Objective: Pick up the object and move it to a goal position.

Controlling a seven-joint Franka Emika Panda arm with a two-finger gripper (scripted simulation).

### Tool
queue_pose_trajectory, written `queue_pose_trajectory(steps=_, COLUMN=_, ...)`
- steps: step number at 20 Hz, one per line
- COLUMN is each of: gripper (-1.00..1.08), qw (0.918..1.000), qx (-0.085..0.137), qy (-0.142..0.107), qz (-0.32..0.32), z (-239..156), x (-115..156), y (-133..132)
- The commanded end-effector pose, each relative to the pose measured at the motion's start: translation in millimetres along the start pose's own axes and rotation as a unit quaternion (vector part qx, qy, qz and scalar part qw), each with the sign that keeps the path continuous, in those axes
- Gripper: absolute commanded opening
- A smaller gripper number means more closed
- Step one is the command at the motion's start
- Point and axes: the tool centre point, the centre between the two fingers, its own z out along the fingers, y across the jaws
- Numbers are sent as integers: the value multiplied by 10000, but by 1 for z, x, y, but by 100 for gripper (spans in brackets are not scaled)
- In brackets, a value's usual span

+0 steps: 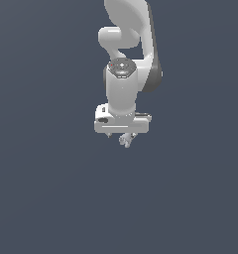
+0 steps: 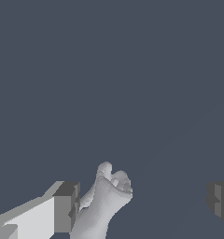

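My white two-fingered gripper (image 2: 142, 205) is spread open around the pale grey-white lumpy figurine (image 2: 104, 200), which my wrist view shows beside one finger (image 2: 65, 207).

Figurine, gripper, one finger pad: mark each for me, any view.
Figurine (image 2: 104, 200): wrist view, on its pale lumpy body below the knobs.
Gripper (image 2: 142, 205): wrist view, midway between the fingertips.
Finger pad (image 2: 66, 207): wrist view, dark inner block of the finger next to the figurine.

Plain slate-blue backdrop (image 1: 41, 198), flat, even light
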Motion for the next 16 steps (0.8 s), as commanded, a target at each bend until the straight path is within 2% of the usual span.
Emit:
queue_pose_trajectory(steps=1, gripper=100, qw=10000, qx=0, qy=0, qz=0, z=0, x=0, y=0)
queue_pose_trajectory(steps=9, gripper=100, qw=9999, qx=-99, qy=67, qz=-37, z=-1, x=4, y=25)
queue_pose_trajectory(steps=16, gripper=100, qw=9999, qx=-102, qy=69, qz=-45, z=-1, x=4, y=25)
